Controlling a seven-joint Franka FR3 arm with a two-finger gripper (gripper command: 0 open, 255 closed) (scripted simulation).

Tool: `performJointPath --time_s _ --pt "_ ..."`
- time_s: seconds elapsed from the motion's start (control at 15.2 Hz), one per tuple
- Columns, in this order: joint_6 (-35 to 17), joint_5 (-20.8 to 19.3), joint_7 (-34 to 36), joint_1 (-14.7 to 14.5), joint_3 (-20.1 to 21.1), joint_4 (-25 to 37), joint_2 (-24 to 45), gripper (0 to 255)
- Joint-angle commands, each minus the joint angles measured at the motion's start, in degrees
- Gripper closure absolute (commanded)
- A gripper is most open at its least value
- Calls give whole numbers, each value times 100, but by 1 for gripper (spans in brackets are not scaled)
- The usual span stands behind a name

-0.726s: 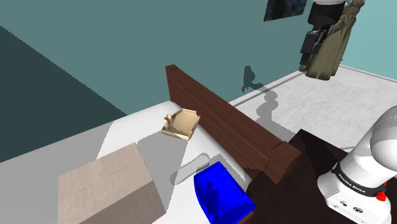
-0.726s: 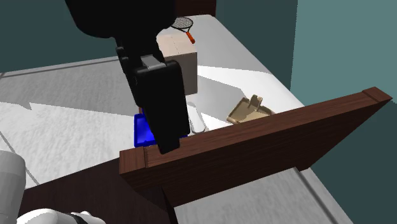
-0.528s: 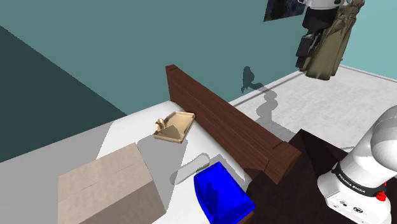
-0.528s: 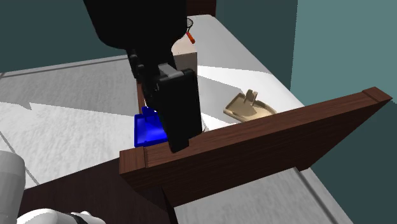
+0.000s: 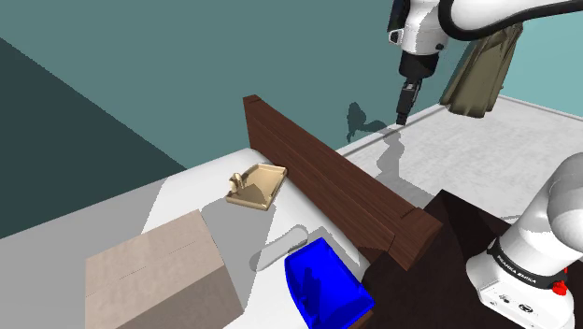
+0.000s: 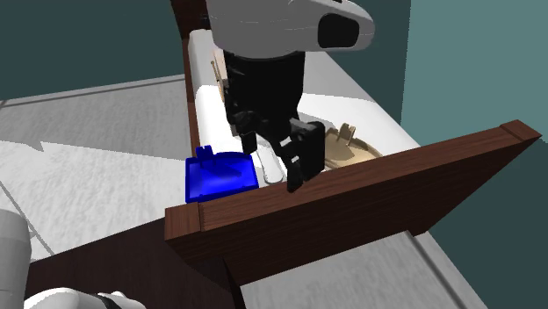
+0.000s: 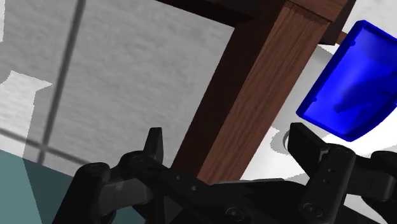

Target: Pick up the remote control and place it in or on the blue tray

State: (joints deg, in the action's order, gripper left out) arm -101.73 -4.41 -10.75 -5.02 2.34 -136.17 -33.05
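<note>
Now you are bringing the gripper (image 7: 226,133) toward the remote control (image 5: 278,248), and the approach is deciding how well the grasp will go. I am taking the pale long thing for the remote. It is lying flat on the bed (image 5: 201,187) just beside the blue tray (image 5: 327,285), on the tray's side that is facing the tan open box (image 5: 257,182). Whether it is touching the tray's wall, I cannot tell.

The gripper is hanging high and well apart from the tray, on the other side of the dark wooden board (image 5: 327,173) that is standing next to the tray. In the wrist view its fingers are standing apart with nothing between them, so the hand is released and ready.

While you are crossing the board, I am advising you to keep the height and to go down only when the hand is above the remote. The board is tall and the fingers could strike its top edge.

The remote is looking thin and low, so you are probably needing to go down until the fingertips are almost at the bed. Turn the wrist so that the fingers are closing across the narrow width, near the middle of its length. One finger is going into the small gap on the tray's side, so be careful not to push the tray away. After closing, lift straight up first, because the way to the tray is short.
</note>
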Motion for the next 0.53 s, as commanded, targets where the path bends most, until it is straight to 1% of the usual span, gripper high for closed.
performJointPath --time_s 0.0,0.46 --pt "-369 5 -180 -93 9 -39 309 0" --pt "-1539 43 -697 -421 151 -42 1446 0"
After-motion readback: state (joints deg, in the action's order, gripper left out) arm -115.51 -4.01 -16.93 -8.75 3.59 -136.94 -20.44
